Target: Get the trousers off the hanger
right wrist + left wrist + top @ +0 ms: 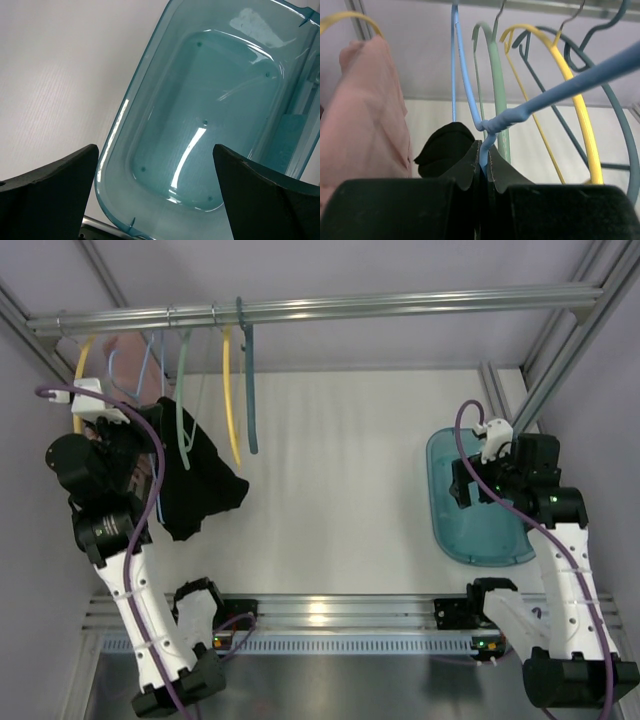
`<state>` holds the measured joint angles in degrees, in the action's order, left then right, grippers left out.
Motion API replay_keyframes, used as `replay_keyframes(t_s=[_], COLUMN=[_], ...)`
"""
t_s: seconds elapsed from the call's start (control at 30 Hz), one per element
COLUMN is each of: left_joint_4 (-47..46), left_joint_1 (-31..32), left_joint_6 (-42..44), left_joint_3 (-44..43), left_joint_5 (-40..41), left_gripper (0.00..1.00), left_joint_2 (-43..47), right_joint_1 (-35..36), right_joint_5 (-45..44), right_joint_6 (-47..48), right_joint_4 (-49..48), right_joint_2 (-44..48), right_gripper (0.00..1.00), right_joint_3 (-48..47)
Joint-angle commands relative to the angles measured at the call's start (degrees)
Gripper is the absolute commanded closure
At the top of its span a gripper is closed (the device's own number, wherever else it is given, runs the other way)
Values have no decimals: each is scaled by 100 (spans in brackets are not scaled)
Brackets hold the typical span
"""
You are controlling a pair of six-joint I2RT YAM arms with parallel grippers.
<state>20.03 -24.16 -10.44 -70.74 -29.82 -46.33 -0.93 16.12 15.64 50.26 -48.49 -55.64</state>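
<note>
The black trousers [200, 485] hang bunched on the thin sky-blue hanger [149, 365], which my left gripper holds off the metal rail [400, 306] at the far left. In the left wrist view the hanger [470, 95] runs down into my left gripper [484, 159], which is shut on its hook, with the trousers [442, 147] just left of the fingers. In the top view my left gripper [135, 445] sits against the trousers' left side. My right gripper [155, 155] is open and empty above the teal tray [150, 85], far right [470, 485].
A pink garment [370, 115] hangs left of the trousers. A pale green hanger [495, 65], a yellow hanger [572, 90] and a teal hanger [627, 145] hang to the right on the metal rail. The teal tray [440, 510] lies on the white table at the right.
</note>
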Motion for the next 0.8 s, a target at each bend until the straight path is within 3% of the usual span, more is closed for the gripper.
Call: replay_keyframes(t_s=[0.0, 0.33, 0.53, 0.6, 0.77], left_joint_4=[956, 3048, 2910, 2919, 2349], left_joint_1=[-18, 184, 851, 878, 957], left_joint_6=[375, 509, -10, -2, -835], left_joint_3=[-194, -1450, -2250, -2452, -2462], left_joint_5=[327, 2190, 2288, 2009, -451], left_gripper=[100, 100, 100, 100, 100], left_joint_2=[317, 976, 1522, 1486, 1381], right_joint_1=[-65, -65, -65, -65, -65], right_joint_5=[58, 67, 163, 190, 243], right_joint_6=[132, 334, 422, 440, 449], right_joint_4=[80, 283, 309, 318, 361], right_joint_2=[208, 586, 648, 639, 656], right_gripper=[1, 1, 1, 1, 1], right_joint_3=[-369, -378, -378, -404, -509])
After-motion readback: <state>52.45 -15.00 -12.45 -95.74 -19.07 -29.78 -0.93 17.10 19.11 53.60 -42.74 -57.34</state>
